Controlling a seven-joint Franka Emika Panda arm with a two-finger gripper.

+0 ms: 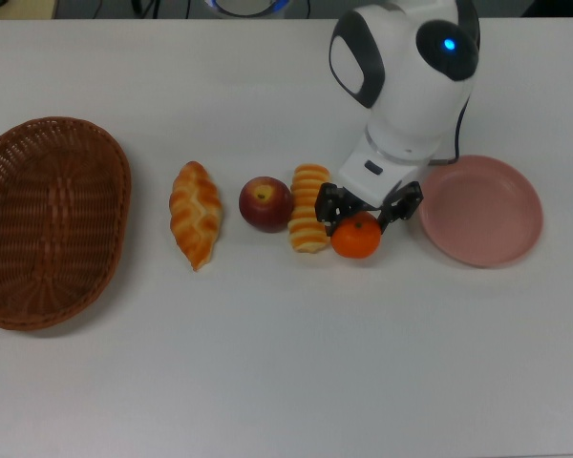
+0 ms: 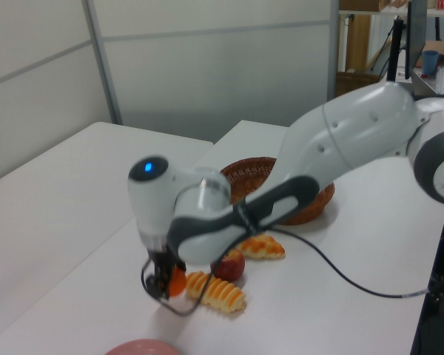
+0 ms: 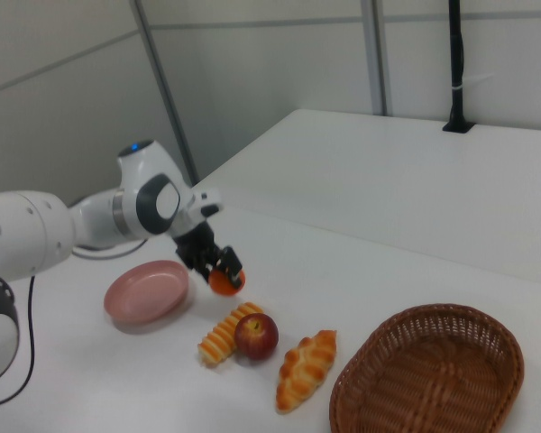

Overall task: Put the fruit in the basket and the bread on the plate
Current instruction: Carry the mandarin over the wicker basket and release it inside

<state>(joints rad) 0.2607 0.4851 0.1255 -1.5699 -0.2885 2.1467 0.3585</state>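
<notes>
Small bright orange mandarin sits between the two black fingers of the white arm's gripper, pinched on both sides. In the right view the mandarin is clear of the table, hanging in the gripper above the white tabletop; in the left view the orange shows at the fingertips, also off the surface.

In the top view the mandarin is just beside the ridged spiral-striped golden roll, on the top view's right of it, nearly touching its lower end. The dark red apple with yellowish top lies against the roll's other side. The braided glazed loaf with pointed ends is further to the top view's left, apart from the apple. The large oval brown wicker basket is at the top view's far left, well apart from the gripper. The round pale pink plate lies on the top view's right, near the gripper, with nothing on it.
</notes>
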